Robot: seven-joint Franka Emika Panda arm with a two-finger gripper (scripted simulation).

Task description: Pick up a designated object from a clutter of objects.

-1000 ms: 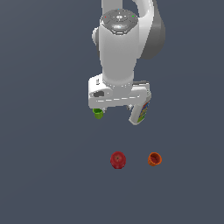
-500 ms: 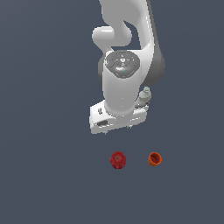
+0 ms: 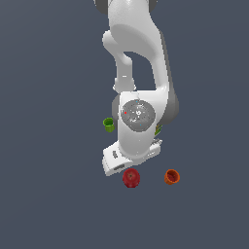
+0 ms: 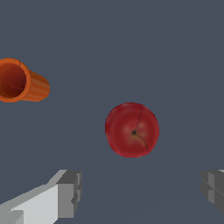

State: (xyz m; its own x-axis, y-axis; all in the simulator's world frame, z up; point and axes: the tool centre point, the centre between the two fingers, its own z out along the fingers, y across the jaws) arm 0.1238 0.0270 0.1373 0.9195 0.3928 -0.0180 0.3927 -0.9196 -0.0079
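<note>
Wrist view shows the gripper (image 4: 141, 192) spread wide, apple (image 4: 132, 130) lying on the desk beyond its fingers, cup (image 4: 21, 82) well aside (glossy, round, likely slippery): grip its widest sides.

Dark grey floor (image 3: 48, 194), red apple (image 3: 131, 178), orange cup (image 3: 171, 176), green cup (image 3: 109, 124)

You have the apple (image 3: 131, 178) just under the arm's gripper (image 4: 140, 192), a cup (image 3: 171, 176) to its right in the exterior view, another cup (image 3: 109, 124) farther back left.
</note>
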